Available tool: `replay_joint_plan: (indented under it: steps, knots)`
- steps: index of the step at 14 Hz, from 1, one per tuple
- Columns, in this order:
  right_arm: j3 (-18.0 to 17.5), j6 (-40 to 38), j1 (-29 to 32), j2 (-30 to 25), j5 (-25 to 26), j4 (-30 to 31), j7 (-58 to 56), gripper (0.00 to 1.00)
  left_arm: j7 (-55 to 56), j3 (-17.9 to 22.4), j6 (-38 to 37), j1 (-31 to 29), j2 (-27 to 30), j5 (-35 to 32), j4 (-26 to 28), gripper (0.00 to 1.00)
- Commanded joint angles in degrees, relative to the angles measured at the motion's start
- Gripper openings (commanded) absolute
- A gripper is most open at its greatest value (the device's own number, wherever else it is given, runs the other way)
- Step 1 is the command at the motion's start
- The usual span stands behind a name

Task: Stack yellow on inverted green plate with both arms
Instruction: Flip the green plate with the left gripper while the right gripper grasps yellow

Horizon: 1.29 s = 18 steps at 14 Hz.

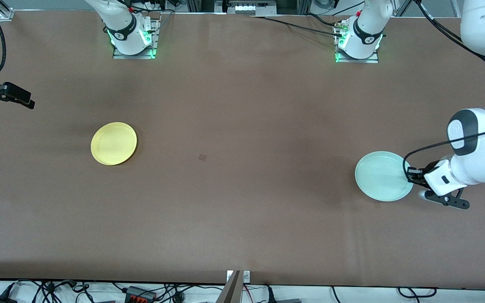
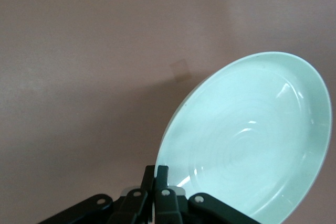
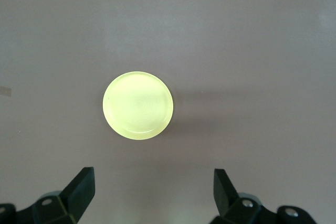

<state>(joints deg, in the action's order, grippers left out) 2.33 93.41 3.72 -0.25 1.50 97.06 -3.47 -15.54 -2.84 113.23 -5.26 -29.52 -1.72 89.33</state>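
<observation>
The pale green plate (image 1: 381, 176) is at the left arm's end of the table, hollow side up. My left gripper (image 1: 411, 174) is shut on its rim, on the edge toward that end. In the left wrist view the black fingers (image 2: 164, 174) pinch the green plate (image 2: 252, 140) at its edge. The yellow plate (image 1: 113, 143) lies flat and upright toward the right arm's end. My right gripper (image 1: 25, 100) hangs open above the table's edge at that end. In the right wrist view the right gripper (image 3: 152, 182) has nothing between its fingers, and the yellow plate (image 3: 138, 105) lies below.
The brown table (image 1: 242, 126) carries a small dark mark (image 1: 202, 157) near its middle. Both arm bases (image 1: 135, 35) stand along the table edge farthest from the front camera. Cables lie off the table's near edge.
</observation>
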Motion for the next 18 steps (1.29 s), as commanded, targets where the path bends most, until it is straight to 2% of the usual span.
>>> replay_joint_plan:
  steps: [1,4,6,9,12,18]
  knots:
    - [-0.3,0.2,0.4,-0.8,-0.7,0.5,-0.5,1.00,8.5,0.3,-6.6,5.8,1.0,-7.1,-3.9,0.01]
    - [-0.3,0.2,0.4,-0.7,-0.7,0.5,-0.5,1.00,18.4,0.3,-14.1,13.3,1.0,-16.6,-7.5,0.01]
    - [-0.3,0.2,0.5,-0.7,-0.7,0.5,-0.6,1.00,25.1,0.3,-18.7,18.5,1.0,-20.7,-8.6,0.01]
    - [-0.3,0.2,0.5,-0.7,-0.7,0.5,-0.6,1.00,40.3,0.4,-25.1,28.8,0.1,-33.0,-8.6,0.01]
    - [-0.3,0.1,0.5,-0.5,-0.7,0.5,-0.6,1.00,51.2,0.6,-31.2,37.5,-4.0,-41.4,-8.6,0.01]
    - [-0.3,-0.4,0.4,1.5,-0.6,0.5,-0.9,1.00,63.1,1.0,-36.6,48.7,-10.5,-52.9,-8.7,0.01]
